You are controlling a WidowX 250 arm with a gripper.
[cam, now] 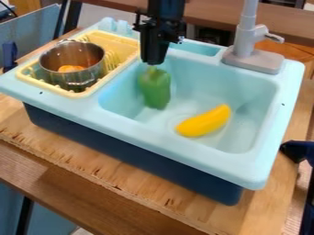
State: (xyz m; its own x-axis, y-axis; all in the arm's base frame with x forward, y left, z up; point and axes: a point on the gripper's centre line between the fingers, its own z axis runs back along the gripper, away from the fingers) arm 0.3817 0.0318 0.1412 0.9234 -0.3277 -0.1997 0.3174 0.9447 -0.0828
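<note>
Green bell pepper (155, 88): inside the basin of the light-blue toy sink (175, 158), toward its far left part, roughly upright, stem end up. The black gripper (153, 63) is directly above it, its tip at the stem (151, 69). Jaw state: they are clenched on the stem.

Handling notes (judgement): the stem is narrow and offers little to grip, so a sound hold wants the gripper centred and plumb over it, low enough to take in the top of the body. Pressure firm but even; a pinch at the very end could let the pepper swing or twist. Any travel should be slow and vertical while the pepper is below the rim, with margin to the left wall.

Surroundings: curved yellow toy (204, 121) on the basin floor, nearer and to the right. Left of the basin, a pale yellow dish rack (126, 45) holds a metal pot (87, 76) with an orange item (71, 68) inside. Grey faucet (252, 57) at the far right; wooden tabletop (92, 158) beneath the sink.
</note>
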